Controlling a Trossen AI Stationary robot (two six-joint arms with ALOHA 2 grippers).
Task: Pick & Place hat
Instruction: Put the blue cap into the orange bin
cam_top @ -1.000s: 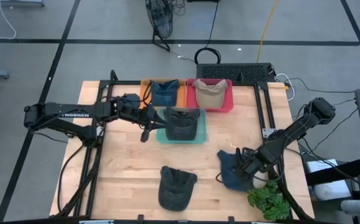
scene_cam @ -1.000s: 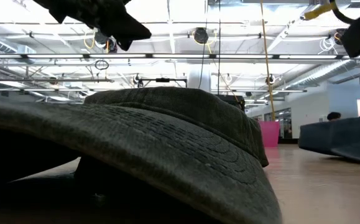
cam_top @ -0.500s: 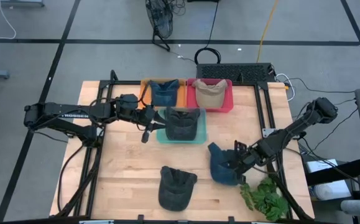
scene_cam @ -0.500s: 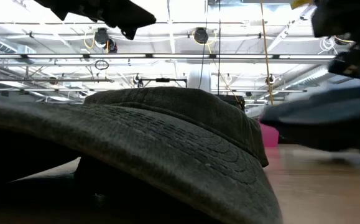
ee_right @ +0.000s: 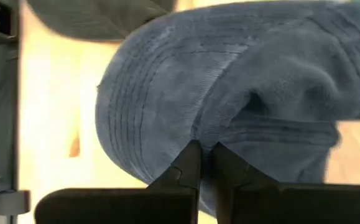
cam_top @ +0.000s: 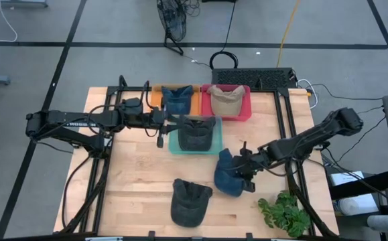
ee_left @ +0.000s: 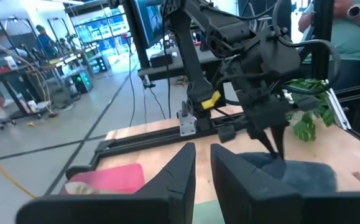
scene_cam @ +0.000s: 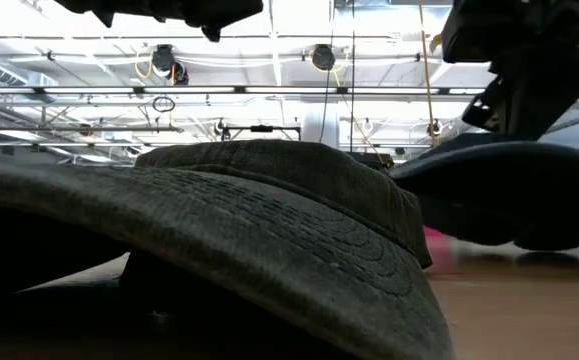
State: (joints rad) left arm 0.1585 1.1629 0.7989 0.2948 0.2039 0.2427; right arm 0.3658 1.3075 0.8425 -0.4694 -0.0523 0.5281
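Note:
My right gripper point(cam_top: 244, 167) is shut on a blue hat point(cam_top: 227, 177) and holds it over the middle of the table, right of a dark grey hat point(cam_top: 188, 201) that lies crown up near the front edge. Three trays stand at the back. The orange one point(cam_top: 159, 94) holds a blue hat, the pink one point(cam_top: 244, 110) a beige hat, and the teal one point(cam_top: 214, 146) a dark hat. My left gripper point(ee_left: 203, 163) hovers level by the teal tray's left side. Its fingers are almost together with nothing between them. My right gripper pinches a bunched fold of the blue hat's crown point(ee_right: 199, 132) between its two fingers. The fingers slant down from the table's right side. The hat hangs below them with its brim point(ee_right: 136, 106) away from the gripper. In the low view the hat point(scene_cam: 509, 195) looks clear of the table.
A green plant point(cam_top: 284, 214) sits at the near right corner. A black box and cables point(cam_top: 250, 77) lie behind the trays. Bare wood point(cam_top: 137, 181) shows at the table's left front. A person point(ee_left: 347, 31) stands beyond the table.
My right gripper has carried the blue hat from the near right corner by the plant toward the table's left, to the middle, raising it a little. The hat has turned with the wrist. My left gripper has tipped up to level beside the teal tray.

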